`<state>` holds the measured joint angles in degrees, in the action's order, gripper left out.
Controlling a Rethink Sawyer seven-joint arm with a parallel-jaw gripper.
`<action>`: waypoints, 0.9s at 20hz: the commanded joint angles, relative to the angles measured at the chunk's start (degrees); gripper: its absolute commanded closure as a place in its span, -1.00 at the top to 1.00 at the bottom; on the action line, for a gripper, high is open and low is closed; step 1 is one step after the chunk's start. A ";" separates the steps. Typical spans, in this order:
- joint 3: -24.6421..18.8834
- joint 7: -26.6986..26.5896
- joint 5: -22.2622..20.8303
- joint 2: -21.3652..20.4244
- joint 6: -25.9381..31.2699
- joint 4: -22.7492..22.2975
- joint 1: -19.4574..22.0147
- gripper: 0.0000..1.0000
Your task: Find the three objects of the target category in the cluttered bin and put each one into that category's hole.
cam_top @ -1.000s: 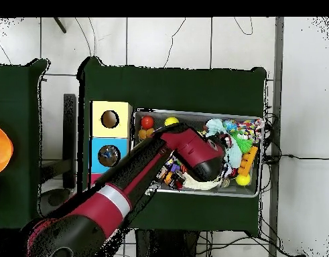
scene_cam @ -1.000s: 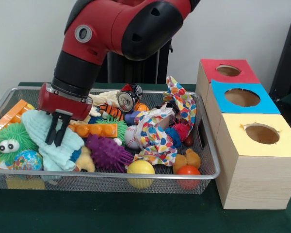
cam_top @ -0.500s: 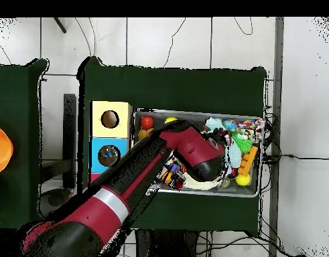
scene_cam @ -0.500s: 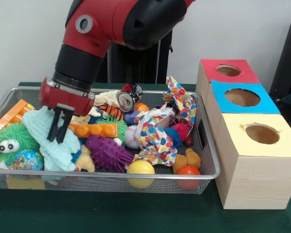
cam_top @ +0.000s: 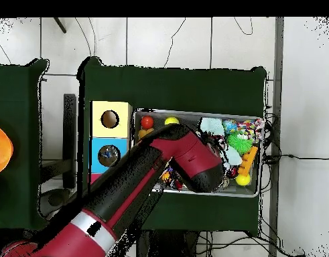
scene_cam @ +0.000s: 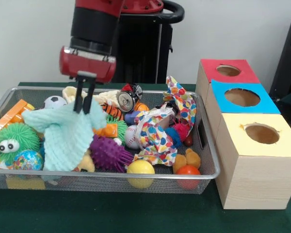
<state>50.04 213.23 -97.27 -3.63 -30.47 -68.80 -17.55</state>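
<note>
Mint cloth [scene_cam: 66,133] pinched in hand [scene_cam: 83,108] above bin [scene_cam: 203,141]; overhead arm hides grip.

- A table [scene_cam: 111,218] with a dark green cloth top carries everything.
- A wire mesh bin [scene_cam: 203,145] heaped with toys rests directly on the cloth.
- Just beside the bin stand 3 wooden boxes in a row, each with 1 round hole on top: yellow-topped box [scene_cam: 257,165], blue-topped box [scene_cam: 218,104], red-topped box [scene_cam: 206,73].
</note>
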 commanded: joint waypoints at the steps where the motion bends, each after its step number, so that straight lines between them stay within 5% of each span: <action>1: -3.80 14.42 0.49 -2.84 -11.78 -5.68 -2.28 -1.00; 18: 8.95 36.71 -2.86 -4.93 -29.50 -8.44 -15.78 -1.00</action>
<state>58.08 225.26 -99.82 -7.17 -50.80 -73.73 -31.11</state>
